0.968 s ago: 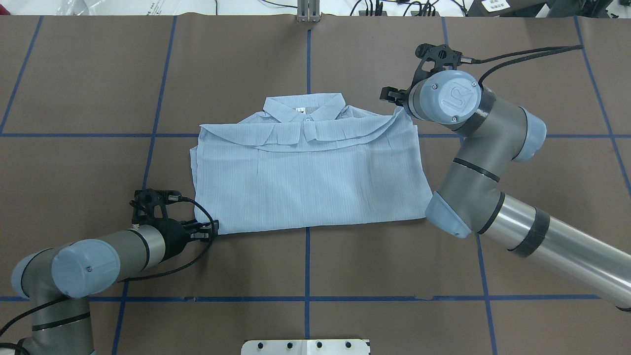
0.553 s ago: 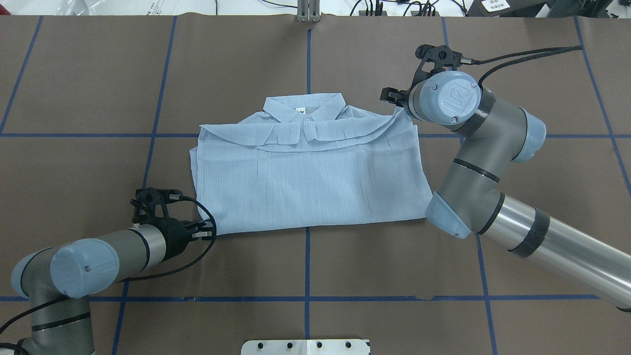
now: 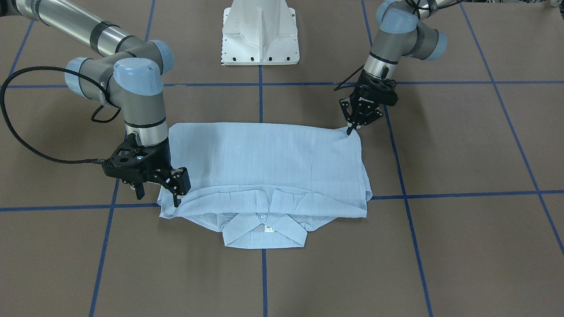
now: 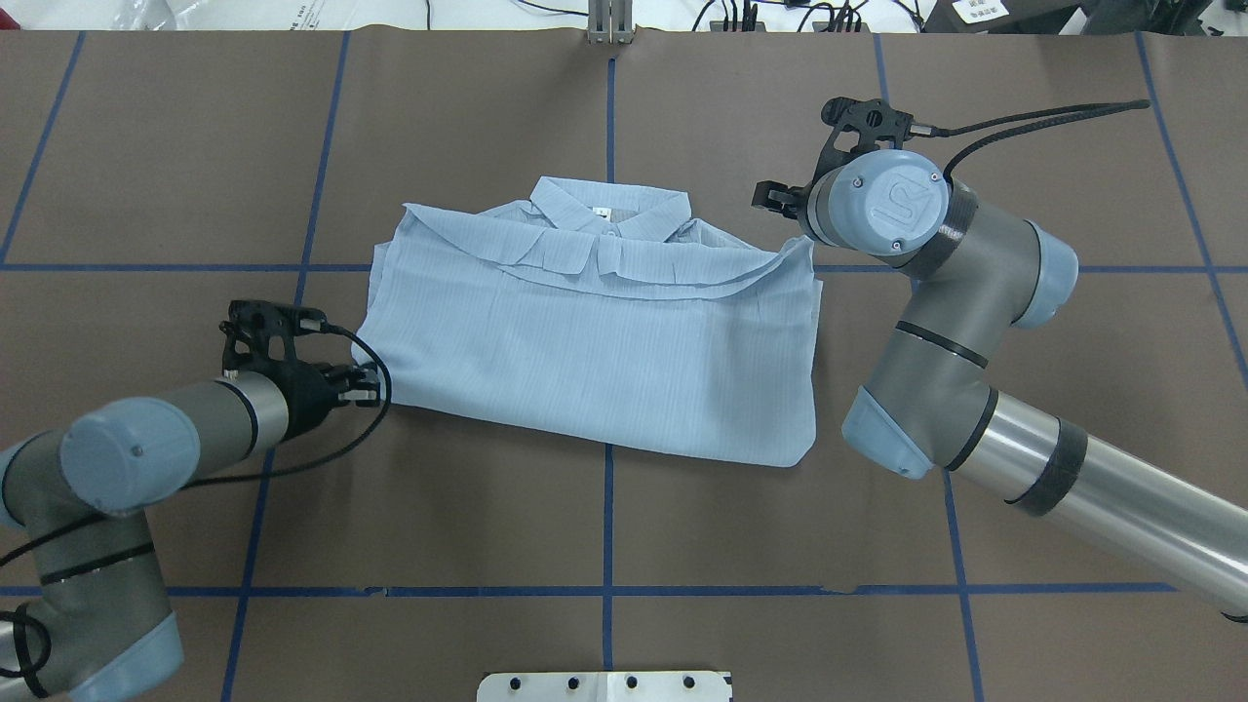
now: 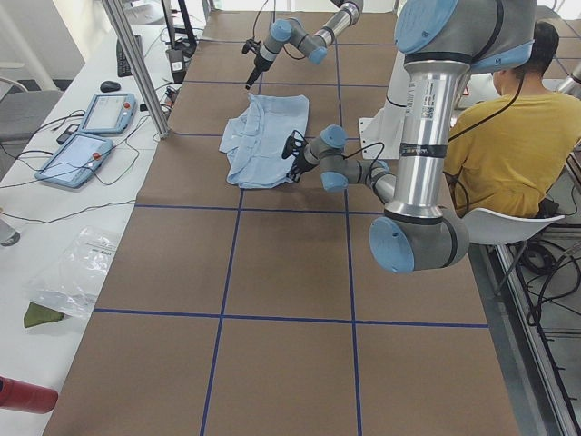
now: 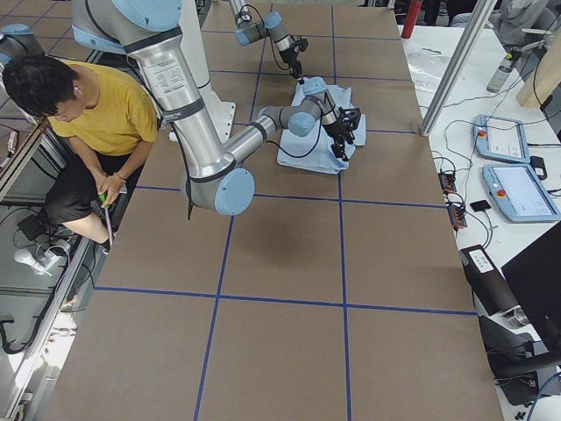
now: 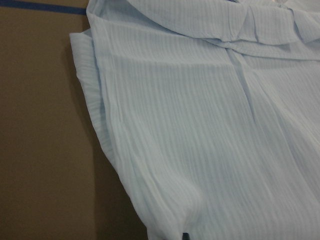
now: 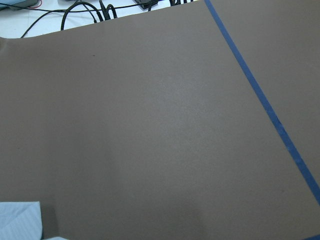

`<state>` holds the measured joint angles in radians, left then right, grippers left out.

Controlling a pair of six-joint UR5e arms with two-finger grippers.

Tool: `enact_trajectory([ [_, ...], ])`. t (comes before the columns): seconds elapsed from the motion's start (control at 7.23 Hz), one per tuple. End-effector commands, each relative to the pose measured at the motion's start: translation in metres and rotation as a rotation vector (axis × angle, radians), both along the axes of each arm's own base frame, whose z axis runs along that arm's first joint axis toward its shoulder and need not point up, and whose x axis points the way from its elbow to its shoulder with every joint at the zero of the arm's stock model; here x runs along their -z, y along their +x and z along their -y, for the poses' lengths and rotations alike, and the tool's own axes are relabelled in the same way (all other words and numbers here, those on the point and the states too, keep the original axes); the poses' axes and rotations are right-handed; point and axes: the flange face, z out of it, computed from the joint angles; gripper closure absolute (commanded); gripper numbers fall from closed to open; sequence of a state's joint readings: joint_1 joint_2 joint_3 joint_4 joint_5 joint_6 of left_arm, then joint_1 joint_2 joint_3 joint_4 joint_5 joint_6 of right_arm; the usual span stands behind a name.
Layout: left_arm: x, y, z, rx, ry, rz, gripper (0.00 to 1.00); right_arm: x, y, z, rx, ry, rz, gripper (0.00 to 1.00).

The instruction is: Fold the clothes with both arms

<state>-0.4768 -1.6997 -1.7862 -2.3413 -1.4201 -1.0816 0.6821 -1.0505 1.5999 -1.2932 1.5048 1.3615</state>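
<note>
The light-blue, finely striped shirt (image 4: 595, 341) lies folded into a broad rectangle on the table, skewed so its near edge slants down toward the right. Its collar (image 4: 609, 207) sits at the far edge, spread flat, with a small white neck label (image 4: 602, 212) showing and a white button (image 3: 262, 216) below it. Layered folded edges run across the cloth just below the collar. The near-left corner is drawn out to a point, and the left side shows stacked layers.
</note>
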Motion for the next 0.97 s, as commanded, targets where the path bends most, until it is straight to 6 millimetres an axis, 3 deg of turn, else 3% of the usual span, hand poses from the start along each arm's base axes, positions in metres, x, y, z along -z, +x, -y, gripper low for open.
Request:
enact_trajectory([
  [0.0,-0.007,-0.031,0.097,0.103,0.076,0.115,1.00,0.001,-0.001,-0.001,0.001,0.000,0.002,0.00],
  [0.28,0.007,0.010,0.213,0.174,0.063,0.191,1.00,0.004,-0.004,-0.003,0.003,0.003,0.007,0.00],
  [0.41,0.032,0.022,0.263,0.205,0.057,0.203,1.00,0.007,-0.006,-0.007,0.007,0.006,0.013,0.00],
  [0.55,0.052,0.033,0.302,0.224,0.041,0.220,1.00,0.013,-0.007,-0.011,0.008,0.008,0.028,0.00],
  [0.69,0.075,0.052,0.328,0.224,0.030,0.232,1.00,0.017,-0.009,-0.015,0.014,0.013,0.034,0.00],
  [0.83,0.077,0.052,0.339,0.224,0.022,0.240,1.00,0.019,-0.010,-0.015,0.015,0.015,0.036,0.00],
])
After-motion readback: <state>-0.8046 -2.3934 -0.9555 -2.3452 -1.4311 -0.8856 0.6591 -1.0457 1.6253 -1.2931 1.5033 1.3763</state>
